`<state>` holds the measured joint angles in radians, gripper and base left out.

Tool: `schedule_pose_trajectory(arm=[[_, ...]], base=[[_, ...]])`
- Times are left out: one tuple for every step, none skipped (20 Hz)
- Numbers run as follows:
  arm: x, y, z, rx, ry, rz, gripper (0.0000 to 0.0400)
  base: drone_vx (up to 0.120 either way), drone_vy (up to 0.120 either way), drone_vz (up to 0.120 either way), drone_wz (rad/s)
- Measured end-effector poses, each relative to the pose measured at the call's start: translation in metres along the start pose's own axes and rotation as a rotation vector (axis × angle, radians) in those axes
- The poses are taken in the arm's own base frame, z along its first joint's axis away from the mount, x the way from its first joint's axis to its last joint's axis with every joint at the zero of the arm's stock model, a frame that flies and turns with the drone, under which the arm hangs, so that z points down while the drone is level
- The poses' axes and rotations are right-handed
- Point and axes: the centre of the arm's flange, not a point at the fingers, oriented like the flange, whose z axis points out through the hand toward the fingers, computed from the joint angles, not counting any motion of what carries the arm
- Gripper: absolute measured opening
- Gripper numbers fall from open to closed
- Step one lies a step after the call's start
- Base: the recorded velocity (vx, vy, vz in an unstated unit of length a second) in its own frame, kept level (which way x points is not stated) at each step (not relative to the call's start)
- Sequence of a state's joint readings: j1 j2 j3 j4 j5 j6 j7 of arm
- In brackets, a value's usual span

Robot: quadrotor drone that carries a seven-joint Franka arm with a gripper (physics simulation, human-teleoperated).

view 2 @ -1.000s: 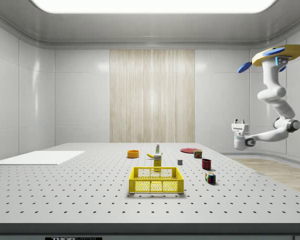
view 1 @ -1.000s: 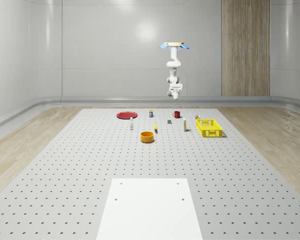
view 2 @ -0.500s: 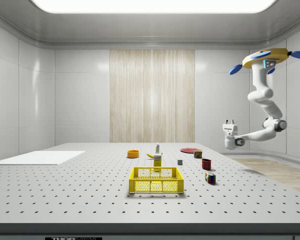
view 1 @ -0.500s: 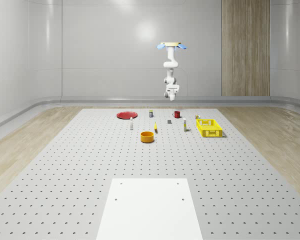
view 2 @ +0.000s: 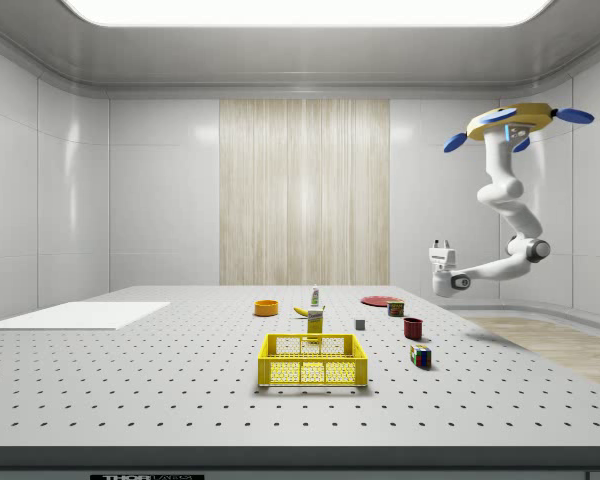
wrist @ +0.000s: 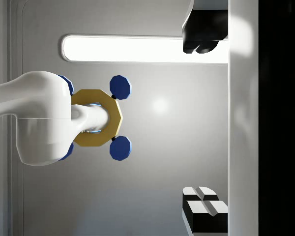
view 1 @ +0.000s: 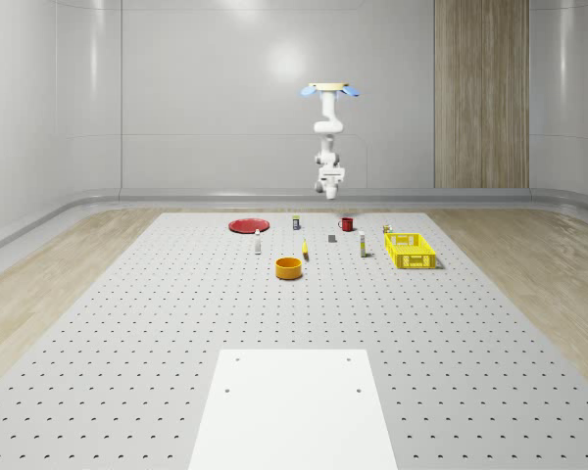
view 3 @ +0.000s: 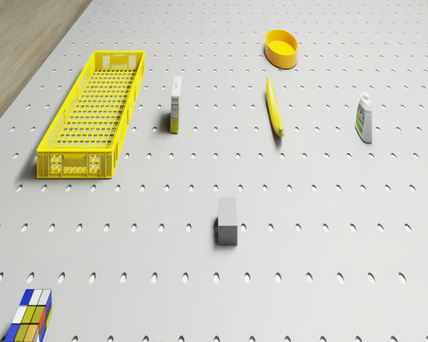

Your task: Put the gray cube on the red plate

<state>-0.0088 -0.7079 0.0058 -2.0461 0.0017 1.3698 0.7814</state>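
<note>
The gray cube [view 1: 332,238] [view 2: 360,324] [view 3: 228,221] sits on the perforated table between the red mug and the yellow crate. Farther toward the whole-scene view's left, the red plate [view 1: 248,225] [view 2: 380,300] lies flat near the table's far edge. The drone [view 1: 324,90] [view 2: 508,122] hovers high above that far edge, with the arm hanging below it. My gripper [view 2: 440,243] [wrist: 189,120] points upward, well above the cube and off to the side view's right. It is open and holds nothing. The wrist view looks up at the drone's underside.
A yellow crate [view 1: 410,251] [view 3: 89,114] stands at the whole-scene view's right. An orange bowl [view 1: 289,267] [view 3: 282,48], a banana [view 3: 274,107], a white bottle [view 3: 364,118] and a small box [view 3: 175,105] lie around the cube. A red mug [view 2: 413,328] and a colour cube [view 2: 420,355] are nearby.
The drone, arm and gripper have moved to the left in both the whole-scene view and the side view, and the gripper is now nearer above the table's far end. Objects on the table have not moved.
</note>
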Motion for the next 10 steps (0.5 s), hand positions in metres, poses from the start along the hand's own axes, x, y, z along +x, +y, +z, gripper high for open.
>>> schedule_pose_trajectory(arm=[[-0.0001,0.0,0.0,0.0,0.001,0.0,0.04],[-0.0002,0.0,0.0,0.0,0.002,0.0,0.04],[-0.0003,0.0001,0.0,0.001,0.003,0.0,0.04],[-0.0004,0.0001,0.0,0.001,0.004,0.0,0.04],[-0.0005,0.0001,0.0,0.001,0.005,0.0,0.04],[-0.0006,0.0,0.0,0.0,0.006,0.0,0.04],[-0.0007,0.0,0.0,0.0,0.007,0.0,0.04],[-0.0009,0.0,0.0,0.0,0.009,0.0,0.04],[-0.001,-0.0001,0.0,-0.001,0.011,0.0,0.04],[-0.0012,-0.0002,0.0,-0.002,0.012,0.0,0.04]], base=[[0.12,-0.12,0.0,0.0],[0.12,-0.12,0.0,0.0],[0.12,-0.12,0.0,0.0],[0.12,-0.12,0.0,0.0],[0.12,-0.12,0.0,0.0],[0.12,-0.12,0.0,0.0],[0.12,-0.12,0.0,0.0],[0.12,-0.12,0.0,0.0],[0.12,-0.12,0.0,0.0],[0.12,-0.04,0.0,0.0]])
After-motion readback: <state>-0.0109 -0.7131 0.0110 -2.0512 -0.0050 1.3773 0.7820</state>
